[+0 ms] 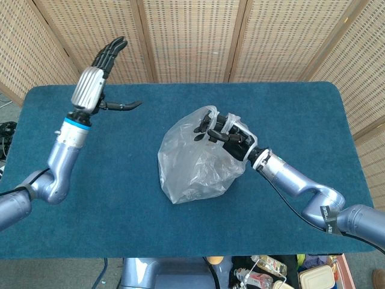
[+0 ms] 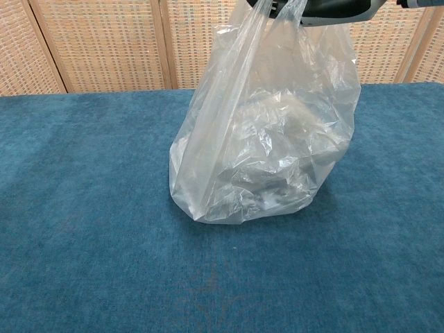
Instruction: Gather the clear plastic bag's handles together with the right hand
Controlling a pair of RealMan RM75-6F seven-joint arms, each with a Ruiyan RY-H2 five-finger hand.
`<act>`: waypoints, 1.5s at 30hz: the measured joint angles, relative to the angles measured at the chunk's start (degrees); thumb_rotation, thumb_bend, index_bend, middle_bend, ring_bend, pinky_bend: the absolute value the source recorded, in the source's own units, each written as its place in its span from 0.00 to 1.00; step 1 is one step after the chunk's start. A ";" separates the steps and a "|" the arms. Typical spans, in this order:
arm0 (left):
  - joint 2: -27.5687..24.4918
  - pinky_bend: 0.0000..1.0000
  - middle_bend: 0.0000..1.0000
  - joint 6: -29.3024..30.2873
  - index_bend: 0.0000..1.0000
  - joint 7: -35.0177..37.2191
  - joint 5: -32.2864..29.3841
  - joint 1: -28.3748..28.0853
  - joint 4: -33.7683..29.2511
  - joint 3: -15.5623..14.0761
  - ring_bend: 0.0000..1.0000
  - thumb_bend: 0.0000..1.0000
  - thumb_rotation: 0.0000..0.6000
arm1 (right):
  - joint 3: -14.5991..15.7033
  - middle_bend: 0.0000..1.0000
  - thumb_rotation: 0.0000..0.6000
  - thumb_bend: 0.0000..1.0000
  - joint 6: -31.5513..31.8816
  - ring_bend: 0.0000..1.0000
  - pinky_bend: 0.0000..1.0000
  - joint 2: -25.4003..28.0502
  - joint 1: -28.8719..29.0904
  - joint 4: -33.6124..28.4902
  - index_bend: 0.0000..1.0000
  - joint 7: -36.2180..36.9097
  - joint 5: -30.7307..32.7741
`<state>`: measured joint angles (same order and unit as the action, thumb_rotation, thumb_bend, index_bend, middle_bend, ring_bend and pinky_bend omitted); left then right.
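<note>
The right hand (image 1: 227, 135) holds both handles of the clear plastic bag (image 2: 267, 132) bunched; looks almost done. The left hand (image 1: 99, 75) is wide, holding nothing.

In the chest view, the right hand (image 2: 326, 8) is cut off by the top edge; the bag (image 2: 267, 132) contents cannot be identified.

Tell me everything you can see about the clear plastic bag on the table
The clear plastic bag is thin, crinkled, see-through film, standing upright near the middle of the blue carpeted table. Its bulging base rests on the cloth; something pale and crumpled lies inside, too blurred to identify. Two handle loops rise from the top, pulled taut, and the right hand grips them there. The left hand is raised well away, touching nothing.
</note>
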<state>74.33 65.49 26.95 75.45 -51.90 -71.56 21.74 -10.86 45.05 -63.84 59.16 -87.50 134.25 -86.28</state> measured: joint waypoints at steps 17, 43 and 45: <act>-7.52 0.06 0.00 10.08 0.00 -6.81 1.26 14.77 -6.60 -6.18 0.00 0.00 1.00 | -4.27 0.82 1.00 1.00 -5.45 0.85 0.64 5.52 -1.98 -5.36 0.55 -9.38 6.98; -20.00 0.00 0.00 16.49 0.00 -37.27 -19.14 36.44 -38.47 -17.31 0.00 0.04 1.00 | -7.06 0.83 1.00 1.00 -8.14 0.87 0.68 13.85 -5.97 -11.33 0.56 -16.20 4.38; -19.78 0.00 0.00 16.59 0.00 -36.87 -17.77 36.85 -38.33 -17.63 0.00 0.04 1.00 | -7.23 0.83 1.00 1.00 -8.35 0.87 0.68 14.04 -6.26 -11.95 0.56 -17.26 5.04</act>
<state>54.55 82.07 -9.92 57.67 -15.06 -109.89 4.11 -18.09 36.70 -49.80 52.90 -99.45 116.99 -81.23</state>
